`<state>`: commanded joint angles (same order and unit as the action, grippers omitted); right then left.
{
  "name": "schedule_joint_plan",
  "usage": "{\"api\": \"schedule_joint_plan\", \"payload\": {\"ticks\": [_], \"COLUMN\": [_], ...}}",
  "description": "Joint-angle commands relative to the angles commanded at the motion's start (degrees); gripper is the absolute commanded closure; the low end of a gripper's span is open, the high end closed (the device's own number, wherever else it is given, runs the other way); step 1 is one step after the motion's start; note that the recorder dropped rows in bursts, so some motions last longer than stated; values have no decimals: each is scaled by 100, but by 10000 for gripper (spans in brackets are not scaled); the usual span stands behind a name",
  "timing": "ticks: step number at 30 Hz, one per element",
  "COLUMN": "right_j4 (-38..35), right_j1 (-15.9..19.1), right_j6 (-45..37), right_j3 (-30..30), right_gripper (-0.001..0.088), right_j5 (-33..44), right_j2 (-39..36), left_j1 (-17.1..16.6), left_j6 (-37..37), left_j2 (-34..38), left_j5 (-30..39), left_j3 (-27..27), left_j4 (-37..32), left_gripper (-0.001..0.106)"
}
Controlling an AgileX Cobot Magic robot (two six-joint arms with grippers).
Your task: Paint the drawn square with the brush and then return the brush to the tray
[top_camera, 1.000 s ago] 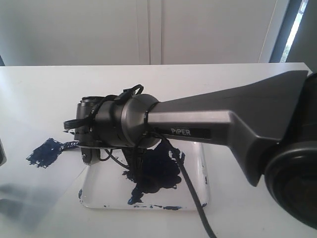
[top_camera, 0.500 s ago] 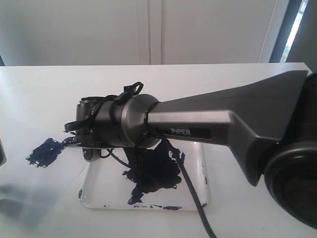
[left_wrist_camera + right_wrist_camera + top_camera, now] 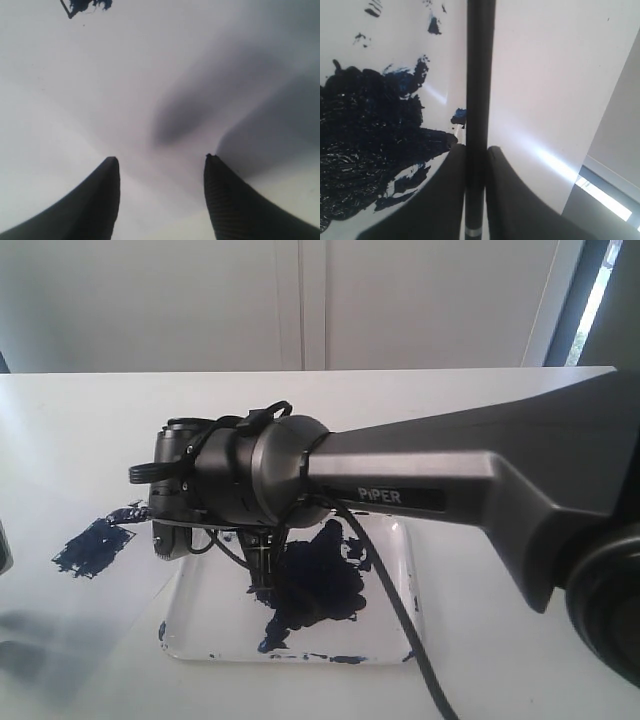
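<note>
Two fingers of my right gripper (image 3: 476, 150) pinch the long thin black brush (image 3: 479, 75) above the shallow white paint-blotted tray (image 3: 200, 625), poised for its return; my left gripper (image 3: 162, 160) gapes empty.

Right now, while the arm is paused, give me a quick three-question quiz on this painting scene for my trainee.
1. Fill in: in the exterior view, the small slanted navy-painted square lies to the ___ of the shallow white tray.
2. True or false: the left tool holds the long thin black brush.
3. What does the right tool hang over? A the tray; B the square; C a paint jar.

Key: 1 left. 2 false; the right tool grips the brush and the left tool is open and empty. 3 A.
</note>
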<state>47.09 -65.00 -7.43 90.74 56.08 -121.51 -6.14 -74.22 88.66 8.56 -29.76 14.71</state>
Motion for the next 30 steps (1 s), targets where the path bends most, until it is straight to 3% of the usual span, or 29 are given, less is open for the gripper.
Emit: {"api": "schedule_joint_plan", "payload": {"ticks": [30], "right_j4": [57], "right_j1": [49], "right_j6": [-23], "right_j3": [0], "right_gripper": [868], "right_j5": [200], "right_j2": [-232], "left_j1": [0], "left_j6": [12], "left_j2": [0], "left_j5": [0], "left_j3": [0], "left_j4": [0], "left_gripper": [489]}}
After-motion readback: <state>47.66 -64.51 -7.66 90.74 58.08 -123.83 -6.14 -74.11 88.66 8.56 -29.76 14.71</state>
